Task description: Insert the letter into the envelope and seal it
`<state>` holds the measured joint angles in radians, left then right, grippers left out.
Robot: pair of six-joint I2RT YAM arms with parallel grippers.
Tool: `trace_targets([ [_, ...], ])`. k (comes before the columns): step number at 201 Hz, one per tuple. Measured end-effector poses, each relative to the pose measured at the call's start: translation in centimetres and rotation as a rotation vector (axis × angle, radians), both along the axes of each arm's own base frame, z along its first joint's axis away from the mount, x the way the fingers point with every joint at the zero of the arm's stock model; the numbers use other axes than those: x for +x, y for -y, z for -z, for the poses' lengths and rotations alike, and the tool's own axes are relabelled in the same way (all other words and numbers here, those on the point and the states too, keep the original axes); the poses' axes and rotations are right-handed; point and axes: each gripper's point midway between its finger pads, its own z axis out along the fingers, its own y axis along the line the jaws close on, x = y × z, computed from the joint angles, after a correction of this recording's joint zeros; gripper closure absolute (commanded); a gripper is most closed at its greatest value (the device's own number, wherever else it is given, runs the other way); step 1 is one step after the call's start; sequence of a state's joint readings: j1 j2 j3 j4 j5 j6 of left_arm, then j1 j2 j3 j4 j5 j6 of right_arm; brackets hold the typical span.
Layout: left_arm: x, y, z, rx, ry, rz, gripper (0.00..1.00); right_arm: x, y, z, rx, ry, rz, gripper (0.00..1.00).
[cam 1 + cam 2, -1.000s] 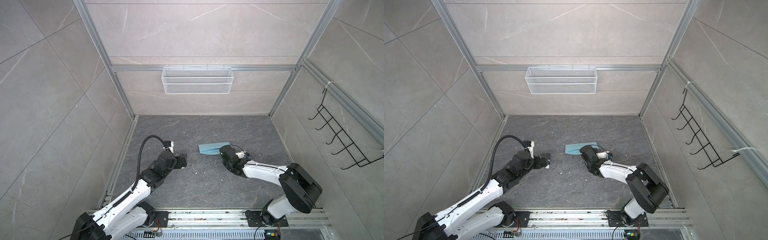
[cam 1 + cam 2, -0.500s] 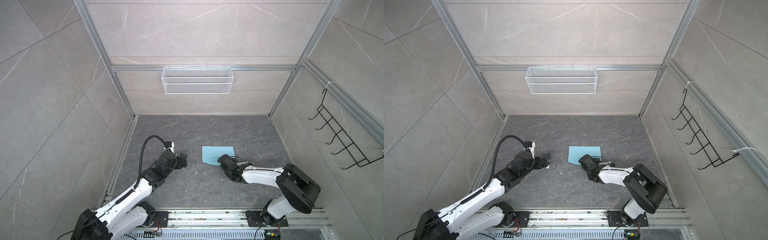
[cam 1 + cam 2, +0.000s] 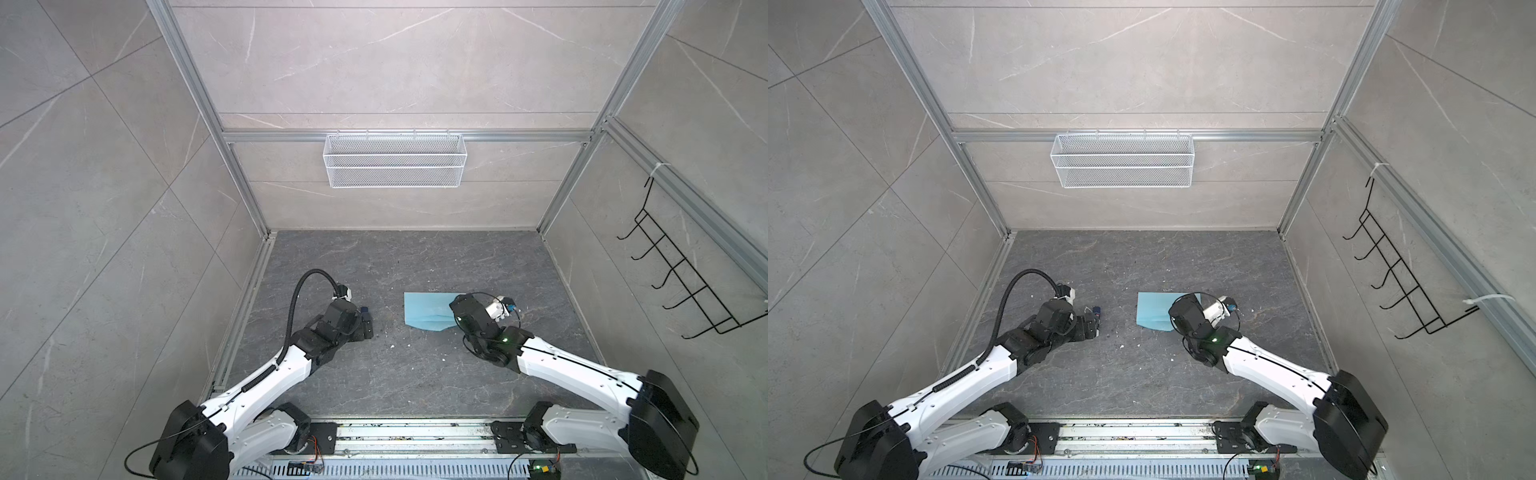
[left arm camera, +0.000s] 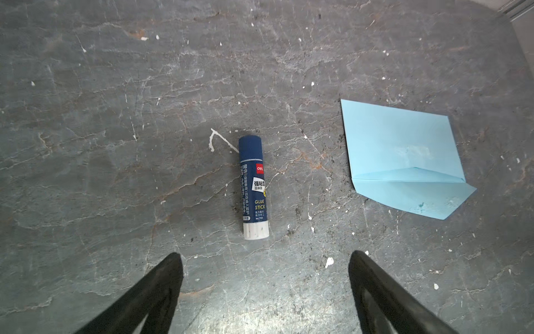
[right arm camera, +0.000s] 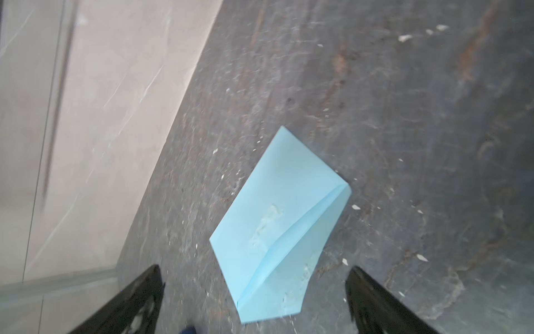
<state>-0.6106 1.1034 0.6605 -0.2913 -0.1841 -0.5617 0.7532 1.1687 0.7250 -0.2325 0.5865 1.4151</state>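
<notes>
Okay, your right gripper (image 5: 255,267) has its jaws wide apart and holds nothing. It sits over the right end of the envelope (image 3: 428,309), which lies flat on the dark table (image 4: 115,144), flap unfolded toward the arms. Your left gripper (image 4: 265,254) is spread and empty, with the glue stick (image 4: 254,188) lying just ahead.

both top views high up front, looking down over the whole scene, nearly identical, left wrist cam low over the floor (image 4: 115,86), glue stick (image 4: 253,188) and envelope (image 4: 401,150) ahead, right wrist cam close on that same envelope
</notes>
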Motion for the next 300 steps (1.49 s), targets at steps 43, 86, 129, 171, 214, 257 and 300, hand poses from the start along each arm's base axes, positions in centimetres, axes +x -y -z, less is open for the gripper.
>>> trace_targets([
  [43,0.1,0.5,3.1,0.023,-0.132,0.007,0.21,-1.5,-0.9,-2.0,-0.181,0.021,-0.276,0.01],
  [86,0.7,-0.1,6.0,0.008,-0.234,-0.023,0.31,-2.3,-2.2,-1.3,-0.305,0.005,-0.472,0.01],
  [129,2.0,0.4,7.2,0.009,-0.266,-0.017,0.35,-2.6,-3.1,-0.6,-0.342,-0.003,-0.569,0.01],
  [171,3.6,1.4,7.9,0.026,-0.270,0.004,0.39,-2.7,-4.0,0.4,-0.362,-0.021,-0.628,0.01],
  [214,4.6,1.8,8.8,0.056,-0.286,0.024,0.54,-2.5,-4.5,0.3,-0.367,-0.004,-0.653,0.01],
  [257,5.2,1.7,9.6,0.095,-0.291,0.025,0.62,-2.8,-4.4,1.0,-0.383,-0.010,-0.673,0.01],
  [300,5.9,1.9,9.6,0.135,-0.264,0.027,0.88,-3.1,-4.4,1.8,-0.391,-0.020,-0.693,0.01],
])
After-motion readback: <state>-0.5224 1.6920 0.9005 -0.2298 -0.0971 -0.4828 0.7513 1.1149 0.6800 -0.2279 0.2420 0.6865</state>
